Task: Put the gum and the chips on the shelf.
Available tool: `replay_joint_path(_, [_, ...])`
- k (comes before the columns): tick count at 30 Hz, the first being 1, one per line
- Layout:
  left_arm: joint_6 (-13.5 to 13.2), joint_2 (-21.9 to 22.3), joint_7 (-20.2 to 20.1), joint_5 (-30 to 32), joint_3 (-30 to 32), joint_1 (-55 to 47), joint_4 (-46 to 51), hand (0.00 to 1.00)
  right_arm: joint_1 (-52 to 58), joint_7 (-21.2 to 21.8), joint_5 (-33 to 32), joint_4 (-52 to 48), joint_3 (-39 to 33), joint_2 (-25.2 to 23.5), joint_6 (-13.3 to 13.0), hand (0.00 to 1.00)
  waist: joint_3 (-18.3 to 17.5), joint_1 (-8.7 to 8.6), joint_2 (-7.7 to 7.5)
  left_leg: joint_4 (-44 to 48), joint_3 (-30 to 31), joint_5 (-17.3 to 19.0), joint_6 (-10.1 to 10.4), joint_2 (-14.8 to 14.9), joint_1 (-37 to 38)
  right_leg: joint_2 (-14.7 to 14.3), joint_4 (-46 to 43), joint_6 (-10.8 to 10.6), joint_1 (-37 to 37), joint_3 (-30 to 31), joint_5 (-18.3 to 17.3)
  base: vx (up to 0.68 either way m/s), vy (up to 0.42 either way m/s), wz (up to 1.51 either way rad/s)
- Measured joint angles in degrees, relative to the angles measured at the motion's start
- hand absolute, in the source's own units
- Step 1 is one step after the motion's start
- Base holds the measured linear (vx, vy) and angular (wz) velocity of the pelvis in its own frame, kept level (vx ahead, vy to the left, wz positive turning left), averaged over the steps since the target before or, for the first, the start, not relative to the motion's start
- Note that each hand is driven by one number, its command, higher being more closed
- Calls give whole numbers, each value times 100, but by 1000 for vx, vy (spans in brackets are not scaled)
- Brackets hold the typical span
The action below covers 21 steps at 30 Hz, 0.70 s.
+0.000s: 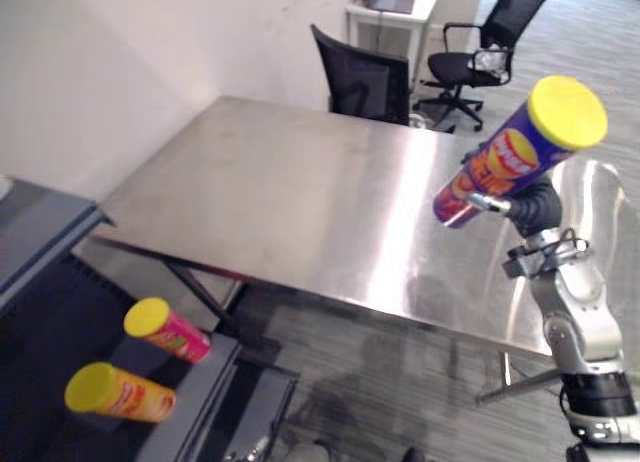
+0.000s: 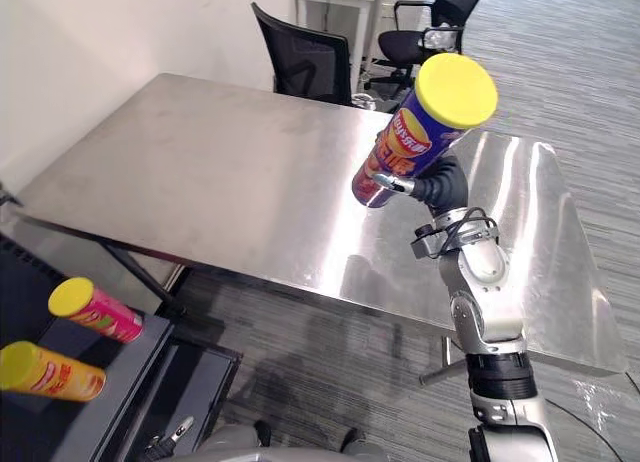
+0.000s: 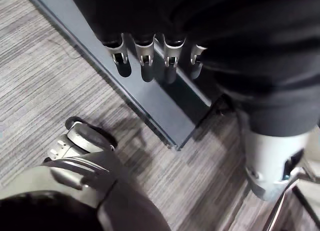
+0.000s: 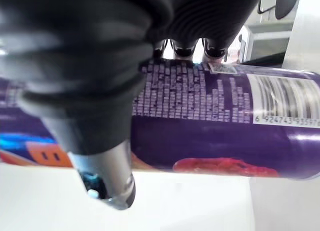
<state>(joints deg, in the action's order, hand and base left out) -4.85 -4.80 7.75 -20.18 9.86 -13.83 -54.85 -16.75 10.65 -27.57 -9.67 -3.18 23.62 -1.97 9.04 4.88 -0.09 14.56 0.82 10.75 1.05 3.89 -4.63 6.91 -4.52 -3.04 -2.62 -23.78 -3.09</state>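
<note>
Over table [image 2: 200, 182] | right hand [image 2: 438, 189] clasps chips can [image 2: 405, 147] | long axis tilted, yellow lid [image 2: 456, 90] uppermost | left hand [image 3: 145, 61] slack

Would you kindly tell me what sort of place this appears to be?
Most likely an office or lab workspace: a black swivel chair stands behind a long steel table, a white desk sits against the wall, and grey carpet covers the floor.

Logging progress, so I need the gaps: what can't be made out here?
Right hand: finger placement, eye views, hidden behind its purple yellow-lidded chips can.
Pink yellow-lidded tube, orange yellow-lidded tube: gum or chips, print too small.
Dark shelf: cut off by left eye view's edge.
</note>
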Motion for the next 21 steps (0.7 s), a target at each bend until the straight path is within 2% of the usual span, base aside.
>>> replay_joint_path(1, [3, 14, 26, 0, 61, -24, -3, 0, 7, 2, 0, 28, 42, -40, -1, 100, 23, 13, 9, 3, -290, 36, -31, 200, 10, -25, -105, 43, -6, -78, -75, -156, -156, 63])
replay_joint_path(2, [3, 14, 55, 0, 110, -70, -2, 0, 7, 26, -1, 30, 62, -21, -37, 100, 29, 8, 26, -23, -890, -2, -117, 479, 8, -75, -43, 65, -74, -258, -69, -82, -127, 60])
replay_joint_path(3, [1, 20, 64, -2, 130, -78, -3, 0, 7, 33, -1, 30, 40, -3, -94, 100, 18, -5, 8, -56, -1161, -25, -194, 602, 6, -89, 11, 69, -101, -379, -66, -74, -181, 90])
replay_joint_path(4, [-1, 29, 66, 0, 156, -67, -30, 0, 7, 37, 0, 30, -96, 8, -223, 100, -30, -44, -56, -253, -1730, -65, -258, 799, 9, -78, 190, 136, -141, -698, -2, -29, -67, 130])
replay_joint_path(5, [-19, 82, 61, 2, 196, 28, -124, 0, -1, 23, -2, 49, -403, 66, -369, 100, -52, -133, -64, 549, -2429, -62, -367, 1170, -246, 76, 116, 204, -76, -1157, 5, -29, -67, 124])
replay_joint_path(6, [-25, 94, 65, 0, 214, 21, -133, 0, -3, 20, -2, 52, -467, 85, -375, 100, -53, -135, -32, 787, -2582, -106, -440, 1259, -283, 96, 10, 198, -56, -1241, -15, 1, -32, 137])
replay_joint_path(7, [-58, 166, 71, 0, 232, -55, -118, 0, 2, -26, -13, 52, -653, 203, -398, 100, -41, -172, 111, 1173, -2973, -587, -639, 1423, -373, 188, -544, 186, 54, -1514, -309, -29, -50, 143])
replay_joint_path(8, [-167, 205, 80, -12, 166, -154, -54, 0, 0, -14, -61, 102, -776, 388, -444, 100, -80, -264, 86, 790, -3008, -973, -556, 1172, -496, 345, -720, 158, 166, -1565, -604, -57, -62, 171])
replay_joint_path(9, [-227, 207, 80, -12, 179, -169, -2, 0, 3, -14, -66, 120, -817, 489, -470, 100, -134, -295, 18, 141, -2848, -1298, -405, 901, -416, 359, -579, 197, 165, -1585, -603, -115, -19, 202])
replay_joint_path(10, [-255, 173, 83, -10, 317, -162, -33, 0, 2, -3, -96, 147, -1002, 602, -481, 100, -207, -389, -46, -371, -3034, -1441, -492, 673, -197, 476, -286, 265, 128, -2030, -434, -103, -36, 157])
replay_joint_path(12, [-318, 226, 69, -7, 478, -219, -154, 0, 0, -145, -182, 207, -1120, 498, -495, 100, -204, -300, -43, 723, -3804, -765, -515, 930, 23, 620, -348, 308, 41, -2501, -444, -99, -70, 153])
replay_joint_path(13, [-372, 299, 66, -8, 519, -319, -268, 0, 15, -193, -181, 213, -1088, 463, -495, 100, -221, -335, -14, 749, -3986, -733, -385, 938, 356, 695, -363, 302, -32, -2786, -440, -86, -39, 133])
replay_joint_path(14, [-392, 331, 65, -6, 520, -377, -291, 0, 32, -202, -180, 218, -1089, 464, -495, 100, -233, -345, 6, 706, -3996, -738, -375, 934, 511, 710, -351, 291, -57, -2902, -433, -105, 23, 127])
replay_joint_path(15, [-440, 375, 49, 5, 518, -453, -377, 0, 42, -262, -178, 217, -1091, 467, -495, 100, -265, -347, 58, 486, -3959, -809, -265, 923, 759, 712, -348, 262, -45, -3127, -415, -184, 93, 110])
replay_joint_path(16, [-456, 399, 50, 3, 532, -499, -441, 0, 42, -332, -175, 218, -1096, 464, -495, 100, -314, -338, 106, 64, -3932, -864, -35, 891, 940, 710, -360, 239, 37, -3358, -399, -159, 88, 104])
replay_joint_path(19, [-478, 448, 53, 6, 528, -493, -456, 0, 39, -564, -138, 345, -1096, 448, -495, 100, -393, -320, 232, -1234, -3916, -1097, 321, 673, 1111, 785, -595, 291, 304, -3824, -294, -200, 246, 86])
replay_joint_path(21, [-512, 433, 55, 8, 524, -492, -457, 0, 40, -707, -40, 504, -1100, 415, -487, 100, -394, -340, 231, -1586, -3904, -1093, 327, 555, 1162, 943, -893, 291, 350, -3939, -294, -112, 247, 70])
